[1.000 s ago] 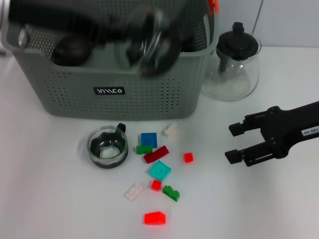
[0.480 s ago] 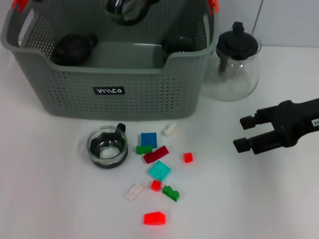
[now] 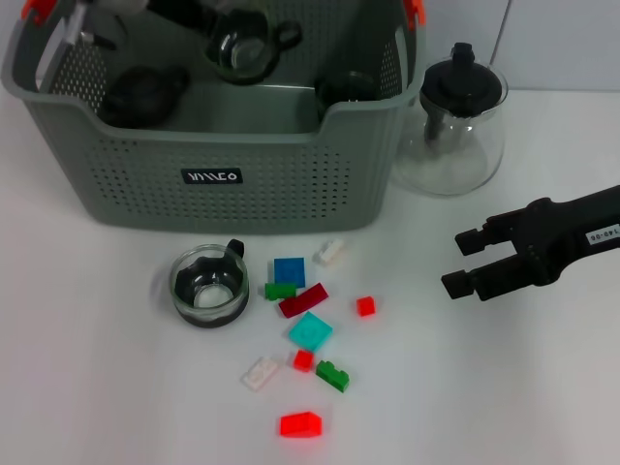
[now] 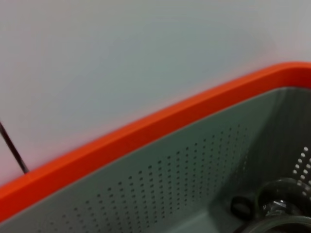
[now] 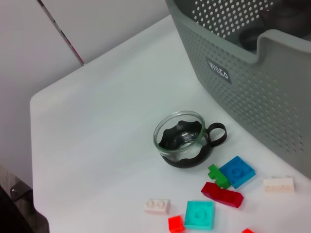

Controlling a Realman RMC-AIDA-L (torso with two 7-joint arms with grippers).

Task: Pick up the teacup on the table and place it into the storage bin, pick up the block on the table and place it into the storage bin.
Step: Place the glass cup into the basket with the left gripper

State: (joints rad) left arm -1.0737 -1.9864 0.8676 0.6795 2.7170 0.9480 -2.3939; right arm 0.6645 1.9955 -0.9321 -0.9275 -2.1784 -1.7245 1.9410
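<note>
Storage bin sits at the back of the table, w/ a glass teapot (black lid) just beside its right end. Inside the bin: two dark cups on the floor, plus a glass teacup up high near the far wall, tilted, handle toward the right. Left gripper is over the bin's back-left corner, holding that cup, its fingers nearly closed on it.

In front of the bin a second teacup stands upright on the table, handle toward the bin, close to the wall but apart from it. Right beside it a scatter of blocks: blue block touching a small green one, dark red block, teal block, white ones, several red ones. Nothing lies btwn them and the bin wall.

Right gripper hovers over bare table, well right of the blocks, below the teapot, fingers spread wide, empty.

Vs 0.5 s ago: the high cup has shifted slightly & the left arm shows more at the bin's back-left; right gripper sits a bit further left. Cup and blocks on the table unchanged.
</note>
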